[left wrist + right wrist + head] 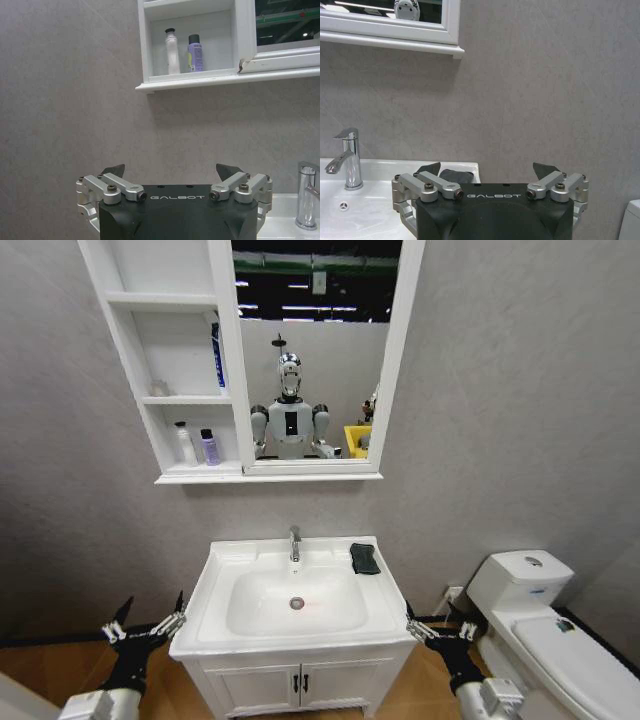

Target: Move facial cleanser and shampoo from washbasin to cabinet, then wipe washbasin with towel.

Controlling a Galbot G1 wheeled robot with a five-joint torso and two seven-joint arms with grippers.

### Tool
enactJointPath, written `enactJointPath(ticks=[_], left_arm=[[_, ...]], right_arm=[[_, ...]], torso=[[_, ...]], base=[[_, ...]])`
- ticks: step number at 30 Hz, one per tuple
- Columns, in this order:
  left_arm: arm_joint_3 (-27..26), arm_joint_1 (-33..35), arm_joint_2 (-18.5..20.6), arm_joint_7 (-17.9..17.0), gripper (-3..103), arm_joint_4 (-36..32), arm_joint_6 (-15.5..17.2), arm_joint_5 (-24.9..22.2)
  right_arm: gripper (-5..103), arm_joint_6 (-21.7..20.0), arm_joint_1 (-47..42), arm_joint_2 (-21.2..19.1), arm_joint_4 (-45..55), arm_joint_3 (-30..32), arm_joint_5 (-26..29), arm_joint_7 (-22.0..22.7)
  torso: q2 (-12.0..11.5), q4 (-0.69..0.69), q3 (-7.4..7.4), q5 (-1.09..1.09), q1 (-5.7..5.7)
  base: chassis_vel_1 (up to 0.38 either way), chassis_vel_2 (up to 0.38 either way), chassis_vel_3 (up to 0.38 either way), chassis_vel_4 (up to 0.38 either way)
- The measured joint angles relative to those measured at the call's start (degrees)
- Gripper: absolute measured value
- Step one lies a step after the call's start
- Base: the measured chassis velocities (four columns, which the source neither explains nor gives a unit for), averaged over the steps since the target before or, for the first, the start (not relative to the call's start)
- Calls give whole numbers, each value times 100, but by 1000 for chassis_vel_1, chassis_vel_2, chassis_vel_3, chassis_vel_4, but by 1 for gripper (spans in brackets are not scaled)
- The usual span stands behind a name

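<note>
Hanging low with fingers spread, left gripper (143, 628) and right gripper (437, 632) flank white rectangular ceramic washbasin (225, 575), small dark grey folded towel (364, 558) on rim nearer right gripper, white bottle (185, 444) and purple bottle (209, 447) in white wall-hung cabinet (130, 345) lowest niche above left gripper.

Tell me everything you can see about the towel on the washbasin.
The towel is a small, dark grey, nearly black cloth, folded into a flat rectangular pad. It lies on the washbasin's back rim at the robot's right, right of the chrome tap, outside the bowl. Only the rim touches it; it looks soft and undisturbed.
</note>
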Motion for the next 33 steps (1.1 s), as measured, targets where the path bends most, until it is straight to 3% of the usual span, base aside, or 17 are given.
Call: enactJointPath(ticks=[5, 33], left_arm=[[-179, 125, -20, 165, 100, 33, -125, -157], [-142, 217, -29, 121, 100, -28, -52, -262]], right_arm=[[100, 8, -2, -20, 37, -34, -20, -3], [100, -276, 105, -15, 84, -37, -18, -138]], torso=[[-1, -1, 1, -2, 1], [0, 1, 1, -2, 0]], base=[[0, 0, 0, 0], [0, 0, 0, 0]])
